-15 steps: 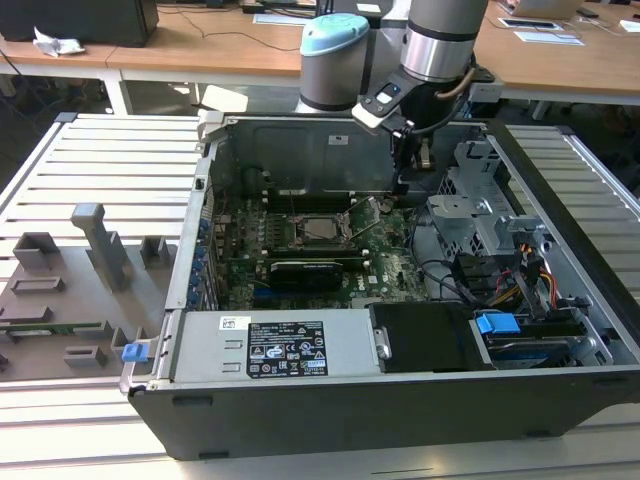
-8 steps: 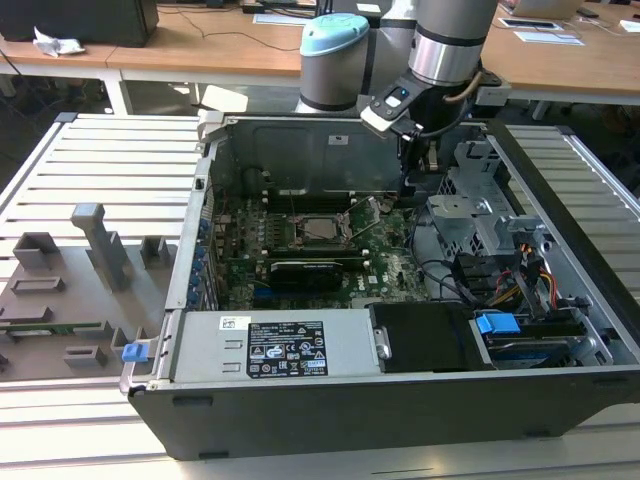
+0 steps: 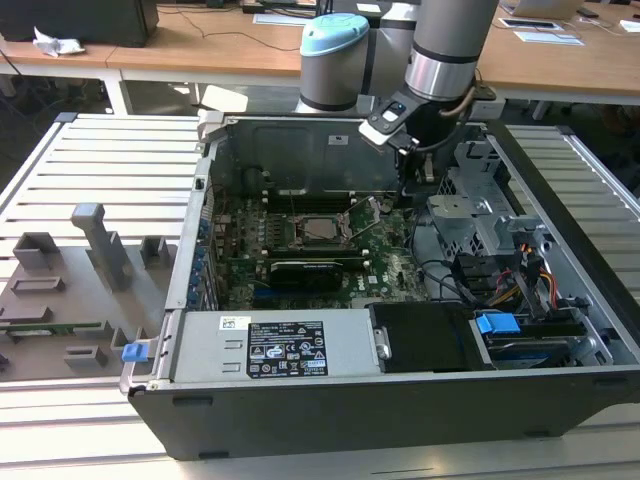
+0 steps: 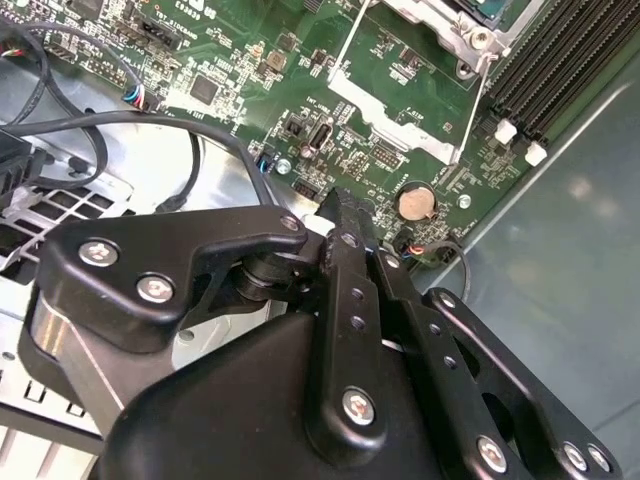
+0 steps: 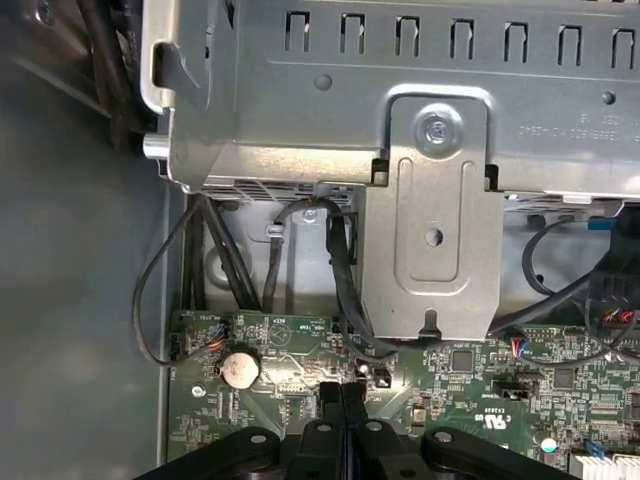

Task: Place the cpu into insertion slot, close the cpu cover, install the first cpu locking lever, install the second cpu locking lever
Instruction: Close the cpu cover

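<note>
The cpu is a small flat square with a pale silver-grey metal face. It lies flat in the insertion slot, a square dark socket with a metal rim near the middle of the green motherboard, inside the open dark grey metal computer case. The cpu cover, a thin silver-grey metal frame, sits around the chip, though I can't tell whether it is pressed fully down. A thin metal lever rod slants up from the socket's side towards the exterior view's right.

The black gripper hangs well apart from the socket, further to the exterior view's right, close to the case's rear wall. In both wrist views its two black fingers are pressed together with nothing between them, and the tips hover over the board's edge without visibly touching it. A round silver coin cell battery sits just beside them. In the first wrist view, black cables run down from under a grey metal bracket.
</note>
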`<state>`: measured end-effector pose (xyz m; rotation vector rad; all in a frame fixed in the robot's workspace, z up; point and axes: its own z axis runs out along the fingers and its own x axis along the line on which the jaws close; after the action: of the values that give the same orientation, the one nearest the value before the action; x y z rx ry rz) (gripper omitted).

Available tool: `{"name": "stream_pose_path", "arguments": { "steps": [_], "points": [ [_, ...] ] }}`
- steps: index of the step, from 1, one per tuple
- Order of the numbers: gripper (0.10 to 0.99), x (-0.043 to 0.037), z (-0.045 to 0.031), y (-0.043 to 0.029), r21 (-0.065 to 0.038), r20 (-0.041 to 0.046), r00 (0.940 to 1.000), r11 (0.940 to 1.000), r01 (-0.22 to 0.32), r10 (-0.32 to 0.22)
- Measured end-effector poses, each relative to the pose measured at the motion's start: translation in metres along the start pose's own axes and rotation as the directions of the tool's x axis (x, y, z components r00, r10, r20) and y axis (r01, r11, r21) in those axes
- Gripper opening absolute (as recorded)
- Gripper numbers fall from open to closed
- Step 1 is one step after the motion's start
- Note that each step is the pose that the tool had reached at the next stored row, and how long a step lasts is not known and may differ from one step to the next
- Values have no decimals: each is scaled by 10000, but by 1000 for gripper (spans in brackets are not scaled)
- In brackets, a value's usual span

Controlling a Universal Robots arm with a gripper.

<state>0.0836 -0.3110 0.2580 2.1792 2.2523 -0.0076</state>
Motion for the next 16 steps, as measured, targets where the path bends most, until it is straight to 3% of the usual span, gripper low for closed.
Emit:
{"name": "stream_pose_path", "arguments": {
  "steps": [6,12,14,16],
  "points": [
    [110,1,61,-3,0,-1,10000,10000,6,-6],
    [110,4,92,-105,0,-22,10000,10000,8,-8],
    [110,5,116,-101,256,-28,10000,9997,10,-9],
    [110,7,117,-101,273,-18,10000,9996,9,-9]
  ]
}}
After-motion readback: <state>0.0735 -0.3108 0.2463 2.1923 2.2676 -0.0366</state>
